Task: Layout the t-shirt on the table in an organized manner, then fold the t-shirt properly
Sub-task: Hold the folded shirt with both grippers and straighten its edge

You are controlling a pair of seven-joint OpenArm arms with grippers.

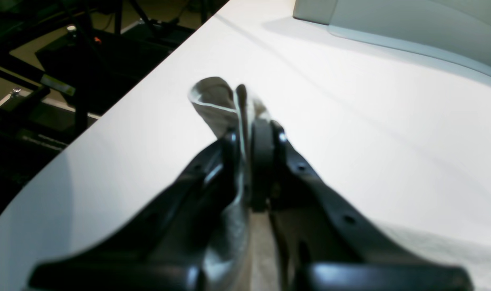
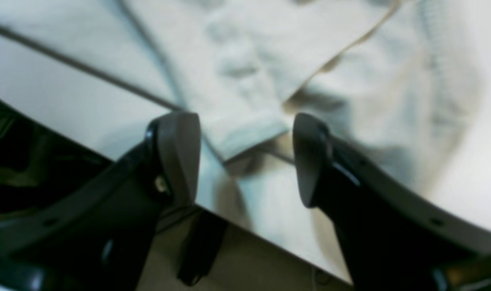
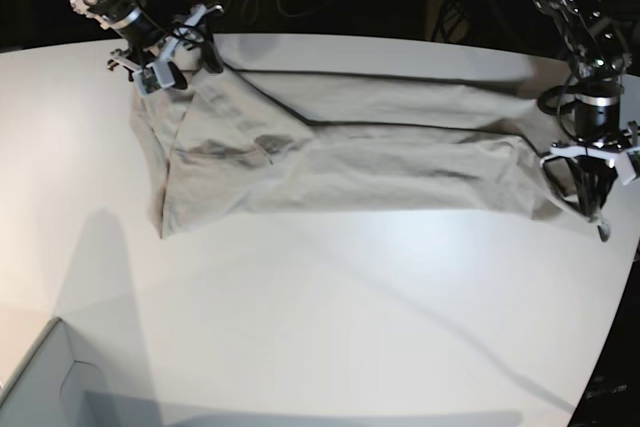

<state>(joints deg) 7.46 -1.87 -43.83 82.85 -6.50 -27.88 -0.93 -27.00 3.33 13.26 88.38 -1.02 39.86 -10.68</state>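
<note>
Your t-shirt (image 3: 350,152) lies stretched in a long band across the far half of the white surface (image 3: 300,317), running from near the far corner on the base view's left toward the curved edge on its right. The cloth is wrinkled, with a darker crease near the middle and a folded flap toward the left end. Your left gripper (image 1: 251,133) has its fingers (image 1: 262,161) pressed together on a fold of the t-shirt (image 1: 217,105); a tuft of cloth sticks out beyond the tips, lifted off the surface (image 1: 370,121) close to its edge. In the base view this gripper (image 3: 592,192) sits at the shirt's right end. Your right gripper (image 2: 245,157) has its fingers (image 2: 180,153) spread wide and grips nothing; a hemmed edge of the t-shirt (image 2: 249,129) lies between and just beyond the tips, right at the surface edge (image 2: 47,93). In the base view this gripper (image 3: 165,69) is at the shirt's far left end. A pale grey box corner (image 3: 40,387) sits at the near left corner.
</note>
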